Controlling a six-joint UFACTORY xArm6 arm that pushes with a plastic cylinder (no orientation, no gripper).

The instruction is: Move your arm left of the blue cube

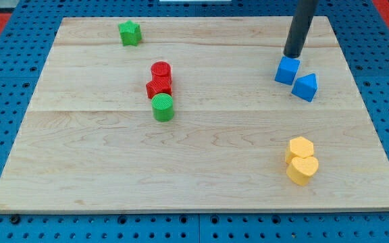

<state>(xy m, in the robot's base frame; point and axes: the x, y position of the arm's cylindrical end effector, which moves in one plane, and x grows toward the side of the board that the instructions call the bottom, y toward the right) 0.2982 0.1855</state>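
Note:
The blue cube (287,70) sits on the wooden board at the view's upper right. A second blue block with a sloped top (306,87) stands just to its lower right, close beside it. My dark rod comes down from the view's top, and my tip (292,54) rests just above the blue cube, at its top edge and slightly right of its middle.
A green star-shaped block (130,32) lies at the upper left. A red cylinder (161,70), a red block (158,88) and a green cylinder (163,107) cluster left of centre. Two yellow blocks (301,160) sit at the lower right. The wooden board (201,148) lies on a blue pegboard.

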